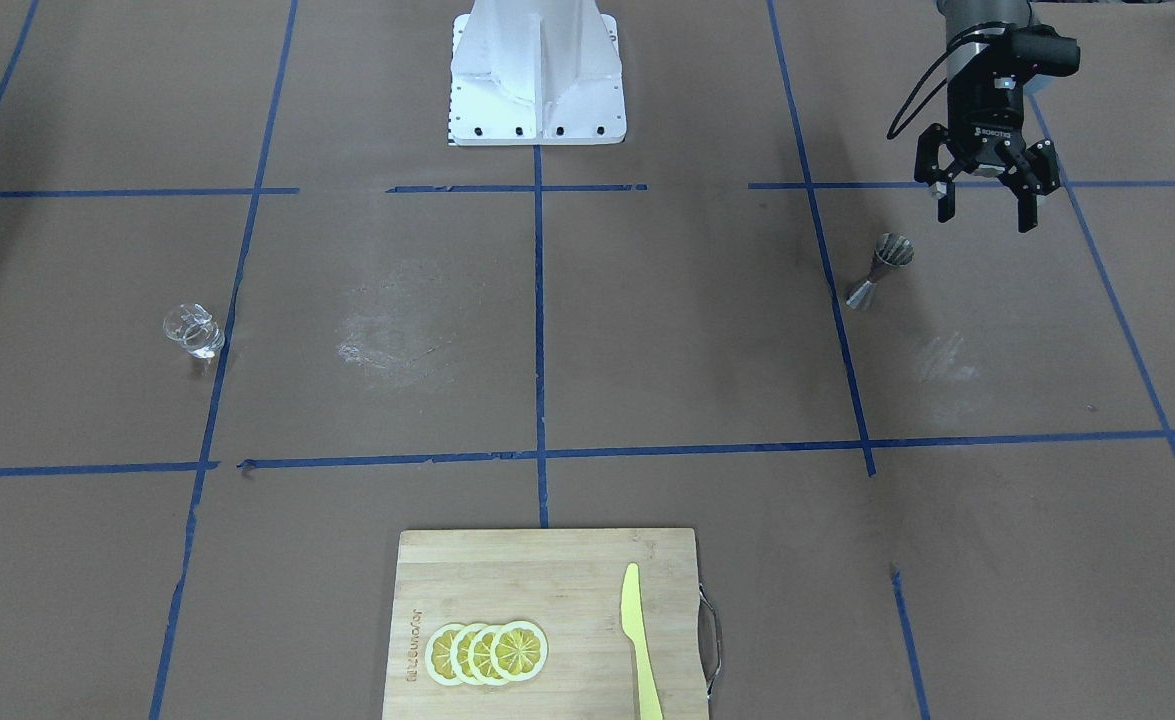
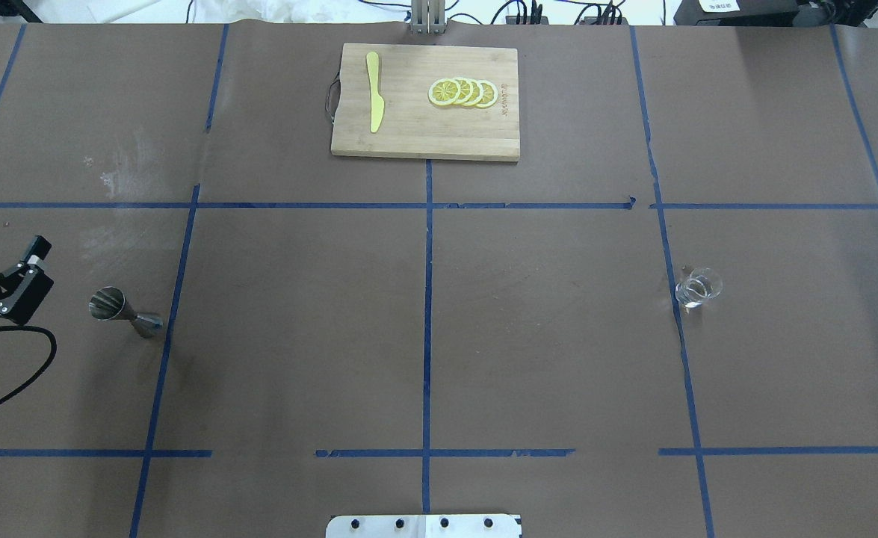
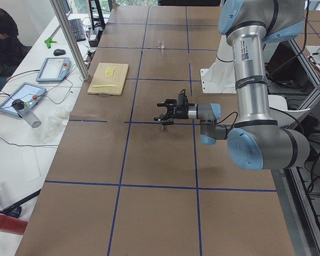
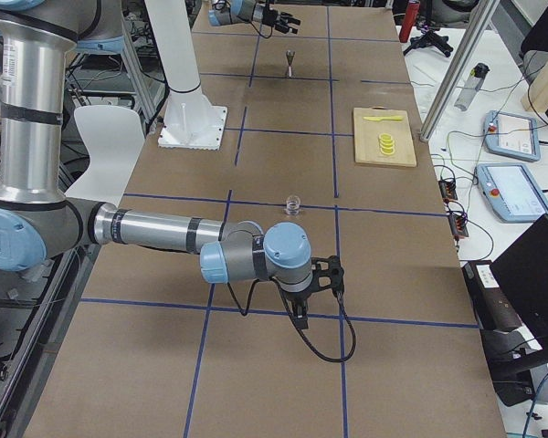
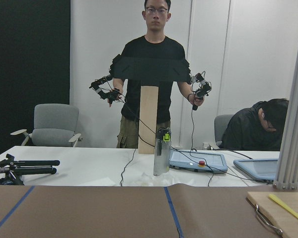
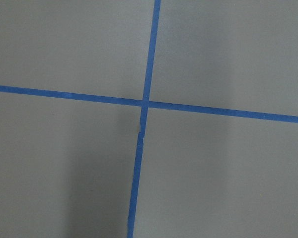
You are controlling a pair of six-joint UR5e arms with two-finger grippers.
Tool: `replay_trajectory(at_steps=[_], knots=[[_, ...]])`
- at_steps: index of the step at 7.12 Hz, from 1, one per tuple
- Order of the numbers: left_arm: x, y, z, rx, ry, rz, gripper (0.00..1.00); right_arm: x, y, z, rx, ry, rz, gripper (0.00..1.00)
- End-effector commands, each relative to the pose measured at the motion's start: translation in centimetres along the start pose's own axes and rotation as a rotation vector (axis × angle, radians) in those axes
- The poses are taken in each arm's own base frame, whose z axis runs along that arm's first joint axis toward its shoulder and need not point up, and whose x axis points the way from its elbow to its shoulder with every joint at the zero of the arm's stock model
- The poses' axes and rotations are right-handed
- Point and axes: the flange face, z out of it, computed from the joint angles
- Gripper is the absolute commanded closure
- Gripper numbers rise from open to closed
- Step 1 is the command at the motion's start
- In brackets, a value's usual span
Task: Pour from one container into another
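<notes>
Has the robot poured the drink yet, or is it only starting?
Only starting. Nothing looks done: the metal jigger stands on the table, untouched, and the glass sits far off on the other side. In hand: nothing; the left hand hovers open, close to the jigger. Left to do, most likely: grasp the jigger, carry it over to the glass and tip it in.

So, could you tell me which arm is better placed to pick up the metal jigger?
Left: the open left gripper hovers just beside the jigger; the right gripper is far off, beyond the glass.
</notes>
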Motion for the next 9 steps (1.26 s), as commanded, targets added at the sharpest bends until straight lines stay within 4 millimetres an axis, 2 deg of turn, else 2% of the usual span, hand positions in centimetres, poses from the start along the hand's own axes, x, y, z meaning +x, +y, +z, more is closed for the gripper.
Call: replay_trajectory(at_steps=[1, 2, 4, 8, 9], knots=[[1.7, 3.8, 0.3, -0.017, 0.012, 0.015, 0.00, 0.1, 0.0, 0.0, -0.001, 0.000, 0.003, 0.00], [3.1, 5.5, 0.7, -0.011, 0.012, 0.010, 0.00, 0.1, 0.0, 0.0, -0.001, 0.000, 0.003, 0.00], [4.8, 7.0, -0.4, 0.011, 0.007, 0.006, 0.00, 0.1, 0.1, 0.1, -0.002, 0.000, 0.004, 0.00], [4.4, 9.2, -0.9, 0.009, 0.001, 0.041, 0.00, 0.3, 0.5, 0.3, -0.008, -0.001, 0.008, 0.00], [5.0, 9.8, -0.7, 0.008, 0.002, 0.038, 0.00, 0.3, 0.5, 0.2, -0.007, -0.001, 0.007, 0.00]])
